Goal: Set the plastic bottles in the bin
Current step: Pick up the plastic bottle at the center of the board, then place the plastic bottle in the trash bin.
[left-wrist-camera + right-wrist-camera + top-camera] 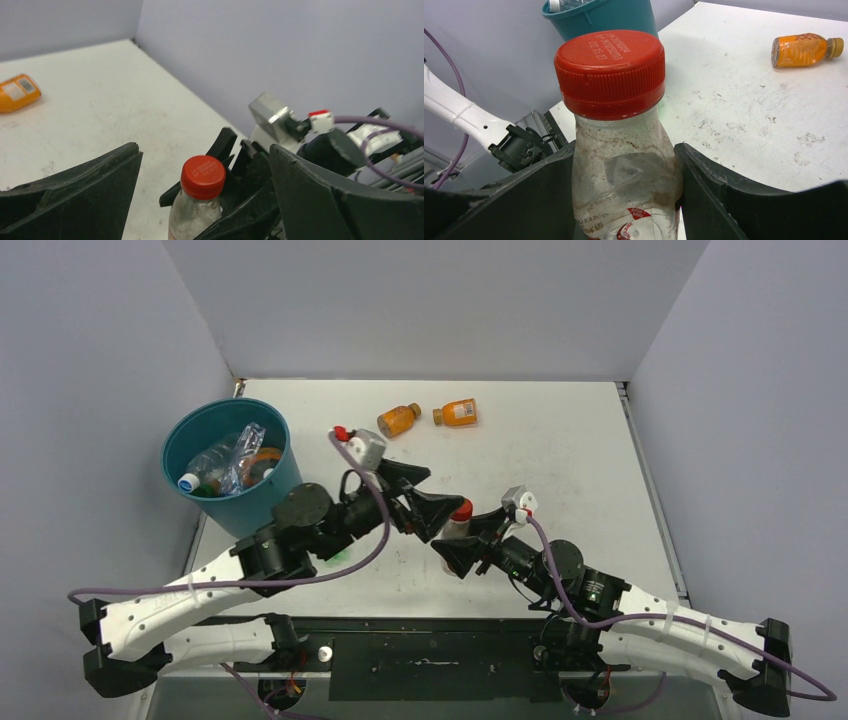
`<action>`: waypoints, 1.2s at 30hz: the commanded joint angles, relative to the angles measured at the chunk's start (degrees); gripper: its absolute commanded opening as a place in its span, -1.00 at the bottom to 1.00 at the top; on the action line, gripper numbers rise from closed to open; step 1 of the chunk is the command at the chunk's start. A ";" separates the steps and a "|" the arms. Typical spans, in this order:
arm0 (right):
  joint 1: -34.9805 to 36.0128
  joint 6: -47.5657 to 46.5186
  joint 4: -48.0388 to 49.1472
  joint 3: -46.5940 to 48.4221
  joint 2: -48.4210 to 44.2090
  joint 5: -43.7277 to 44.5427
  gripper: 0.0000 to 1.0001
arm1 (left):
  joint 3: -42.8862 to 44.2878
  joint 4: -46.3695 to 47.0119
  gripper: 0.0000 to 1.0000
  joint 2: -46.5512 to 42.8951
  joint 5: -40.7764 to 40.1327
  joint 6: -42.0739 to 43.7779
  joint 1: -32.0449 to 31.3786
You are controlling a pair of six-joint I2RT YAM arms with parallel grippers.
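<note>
A clear bottle with a red cap [619,150] stands upright between the fingers of my right gripper [624,147], which is shut on its body; from above, the bottle [461,512] and the right gripper [463,536] are at mid-table. My left gripper [437,490] faces it from the left, open wide. In the left wrist view, the red cap [202,176] sits between the spread fingers of the left gripper [202,155], touching neither. Two orange bottles [398,419] [456,413] lie at the back. The teal bin [250,500] at the left holds several bottles [225,465].
The bin [609,15] shows behind the held bottle in the right wrist view, and one orange bottle [804,50] lies far right there. Another orange bottle [17,92] lies at the left edge of the left wrist view. Grey walls enclose the table on three sides.
</note>
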 commanded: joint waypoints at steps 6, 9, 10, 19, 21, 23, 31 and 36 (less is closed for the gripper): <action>0.94 -1.78 2.11 1.36 -0.99 0.46 -0.46 | 3.06 -10.43 0.65 7.12 6.99 -0.74 0.28; 1.13 -1.69 1.97 1.12 -1.18 0.48 -0.46 | 3.28 -10.28 0.63 8.26 8.10 -1.20 0.28; 1.12 -1.67 2.02 1.09 -1.19 0.54 -0.46 | 3.40 -10.35 0.63 8.64 8.50 -1.24 0.28; 1.77 -1.76 1.67 2.11 -0.02 -0.52 -0.44 | 4.75 -11.07 -0.34 11.38 9.95 0.47 0.28; 1.92 -1.37 0.90 2.73 0.37 -1.00 -0.15 | 4.94 -11.47 -0.70 10.93 8.57 1.19 0.28; 1.96 -0.43 -0.52 3.93 0.76 -1.44 0.55 | 5.88 -13.15 -1.00 9.73 4.85 2.74 0.32; 2.09 0.57 -6.73 7.52 -2.98 -0.14 0.79 | 17.80 -26.13 -1.00 0.07 -26.01 17.27 7.02; 2.11 0.06 -8.07 6.81 -4.37 3.25 0.79 | 20.09 -19.31 -1.00 -3.69 -39.60 34.47 16.56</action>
